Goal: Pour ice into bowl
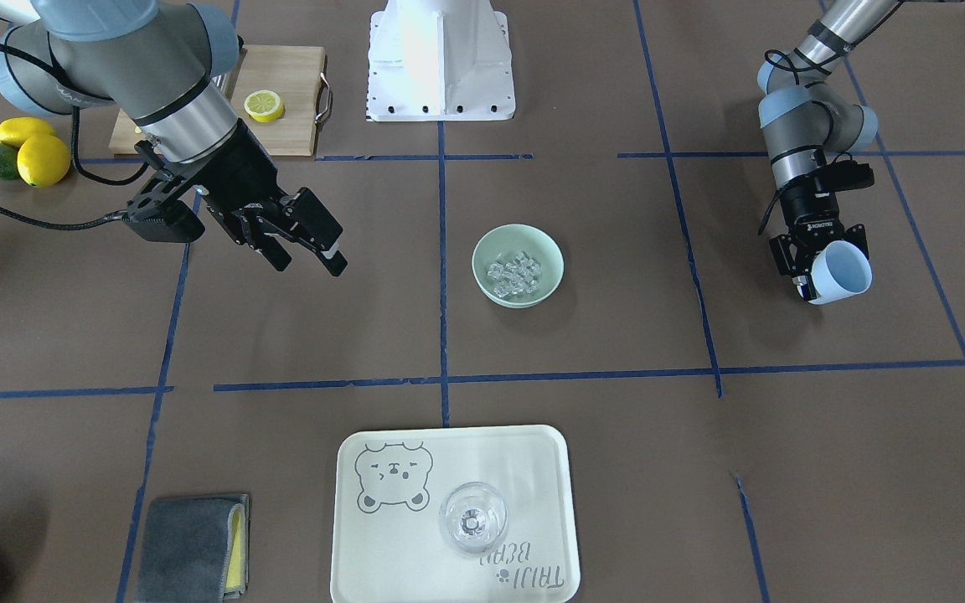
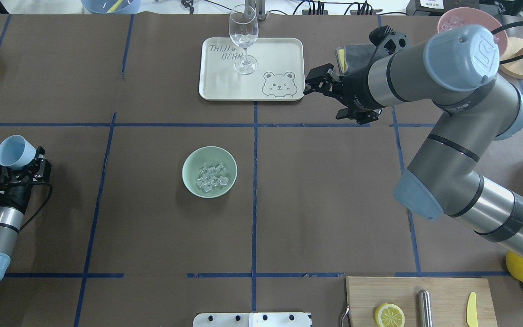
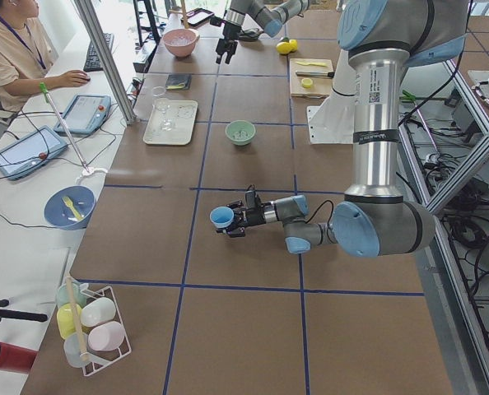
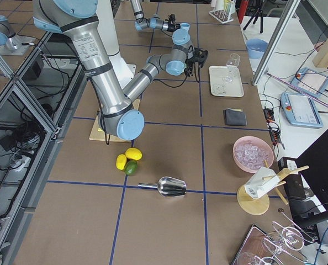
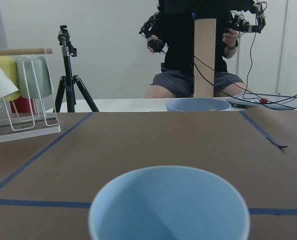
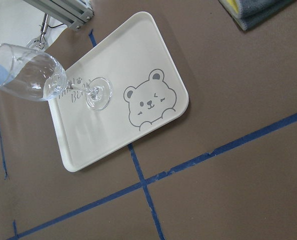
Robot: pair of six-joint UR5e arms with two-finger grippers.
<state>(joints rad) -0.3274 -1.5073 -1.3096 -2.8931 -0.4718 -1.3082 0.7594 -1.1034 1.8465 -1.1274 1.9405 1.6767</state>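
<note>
The pale mint-green bowl stands near the table's middle, with the ice lying in it as small clear cubes. Far off to the bowl's side, my left gripper is shut on a light blue cup. No ice shows inside the cup. My right gripper hangs open above the table on the bowl's other side, near the tray's corner, with nothing between its fingers.
A cream tray carries a wine glass. A grey cloth lies beside it. A cutting board holds a lemon slice, with lemons nearby. A pink bowl and metal scoop sit far right.
</note>
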